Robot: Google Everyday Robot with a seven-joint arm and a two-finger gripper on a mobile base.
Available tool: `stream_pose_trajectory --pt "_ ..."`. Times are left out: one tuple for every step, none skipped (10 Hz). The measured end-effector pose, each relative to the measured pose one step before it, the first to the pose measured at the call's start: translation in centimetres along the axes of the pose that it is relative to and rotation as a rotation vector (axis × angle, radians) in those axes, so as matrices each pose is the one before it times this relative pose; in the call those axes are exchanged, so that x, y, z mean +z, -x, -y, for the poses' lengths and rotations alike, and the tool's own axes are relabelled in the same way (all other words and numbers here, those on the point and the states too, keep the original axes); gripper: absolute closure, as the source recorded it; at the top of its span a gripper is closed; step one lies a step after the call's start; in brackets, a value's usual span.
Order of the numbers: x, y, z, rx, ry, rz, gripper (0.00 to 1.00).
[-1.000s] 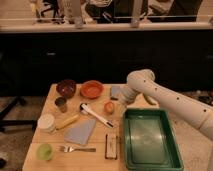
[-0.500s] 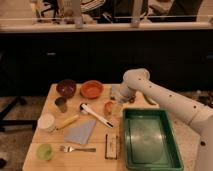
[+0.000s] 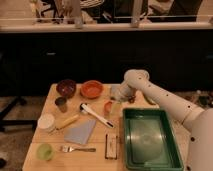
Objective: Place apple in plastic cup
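Note:
The apple, small and orange-red, sits on the wooden table near its middle, just right of a white-handled brush. A flat grey-blue block lies behind it, next to the orange bowl, and is partly covered by my gripper. My gripper hangs from the white arm that reaches in from the right. It is low over the table, right beside the block and a little behind and to the right of the apple.
A dark brown bowl and an orange bowl stand at the back. A green tray fills the right side. A small dark cup, a white tub, a grey cloth, a fork and a green cup lie at the left.
My arm has moved slightly left and down, keeping the gripper beside the grey-blue block. The apple has not moved.

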Motion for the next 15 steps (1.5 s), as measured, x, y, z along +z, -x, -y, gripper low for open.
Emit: stream_pose_trajectory --pt "0.857 -0.38 0.138 0.01319 0.01152 0.01094 0.2" --pt "0.305 -0.174 0.093 0.00528 0.00479 0.00384 0.2" --pt "0.348 -0.119 0.066 0.00414 0.0063 0.00271 0.2" --pt "0.346 -0.089 0.082 0.00455 0.00661 0.00207 0.2" --pt "0.378 -0.026 0.054 0.00176 0.00706 0.00051 0.2" --pt "0.173 0.067 0.064 -0.00011 0.00377 0.00052 0.2" --pt "0.191 0.065 0.072 0.00057 0.00384 0.00115 0.2" --pt "0.153 -0.042 0.092 0.00492 0.00448 0.00354 0.2" --pt "0.038 -0.083 0.079 0.00547 0.00166 0.00478 0.2" --pt "0.05 -0.095 0.099 0.00793 0.00213 0.00722 0.2" --pt "0.098 -0.14 0.09 0.01064 0.00367 0.00925 0.2" --pt "0.048 -0.128 0.023 0.006 0.00185 0.0043 0.2" --pt "0.032 -0.128 0.02 0.00573 0.00153 0.00405 0.2" --pt "0.055 -0.114 -0.01 0.00363 0.00198 0.0013 0.2" --pt "0.058 -0.116 0.015 0.00434 0.00115 0.00143 0.2"
